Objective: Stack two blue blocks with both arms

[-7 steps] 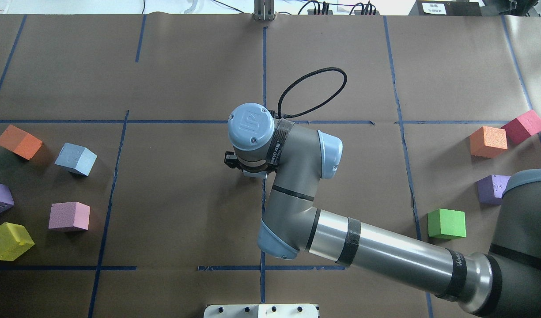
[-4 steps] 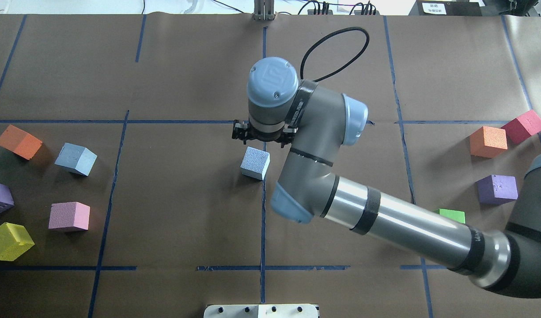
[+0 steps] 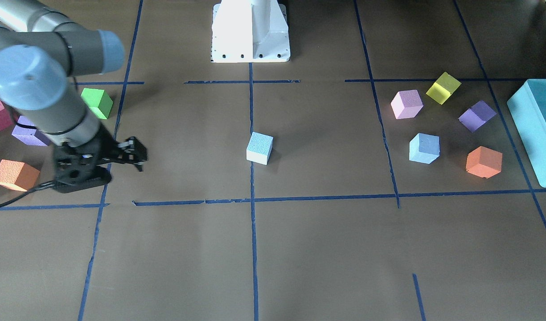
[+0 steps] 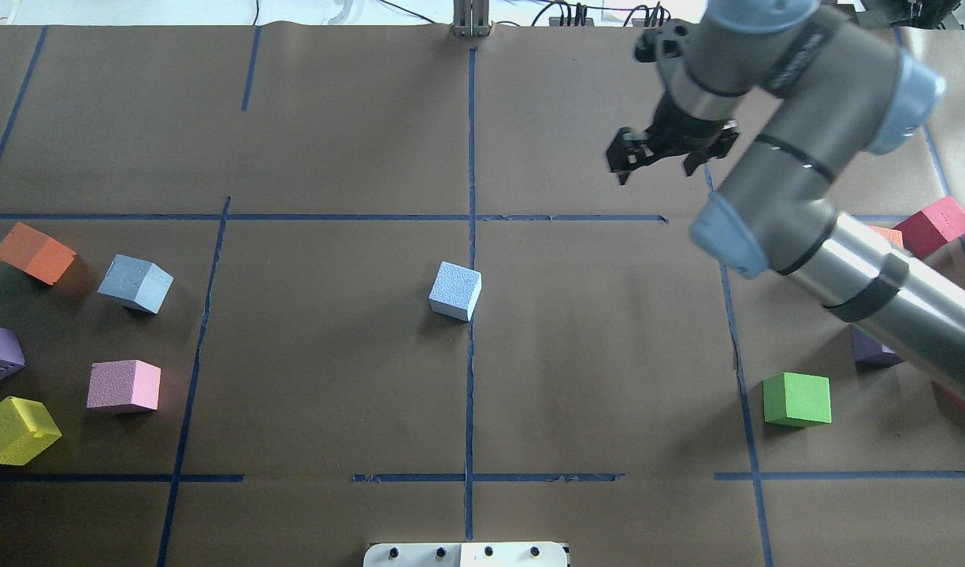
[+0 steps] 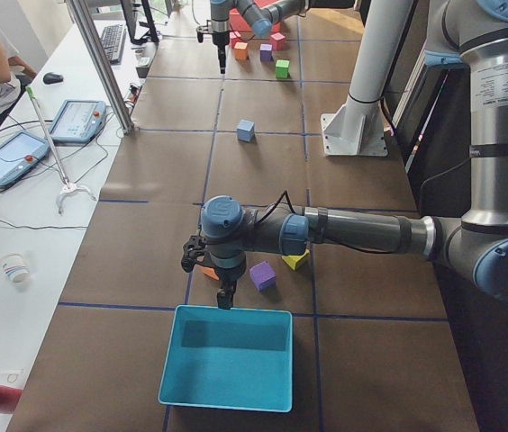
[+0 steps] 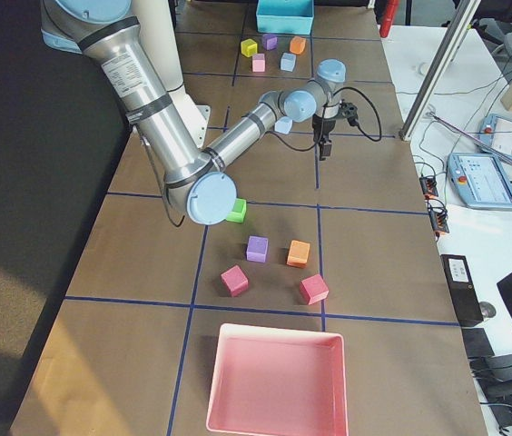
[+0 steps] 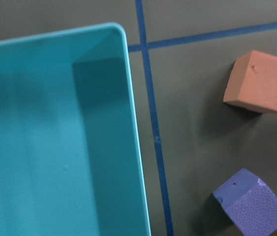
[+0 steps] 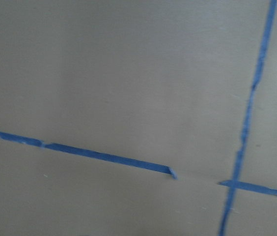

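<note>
One light-blue block [image 4: 455, 290] stands alone at the table's centre on the blue tape line; it also shows in the front view [image 3: 260, 148]. The other blue block [image 4: 135, 283] sits among the cubes at the left; it also shows in the front view [image 3: 424, 148]. My right gripper [image 4: 659, 164] is open and empty, raised far back and to the right of the centre block; it also shows in the front view [image 3: 137, 154]. My left gripper [image 5: 223, 293] shows only in the exterior left view, above the teal box's near rim; it is empty, but I cannot tell whether it is open or closed.
A teal box [image 3: 533, 129] stands at the table's left end, beside an orange cube [image 7: 260, 82] and a purple cube [image 7: 251, 199]. Pink and yellow cubes lie nearby. Green [image 4: 797, 399], purple, orange and red cubes and a pink tray [image 6: 274, 381] are at the right.
My right gripper has let go of the blue block at the centre, risen and swung away to the back right. The block stays where it was set.
</note>
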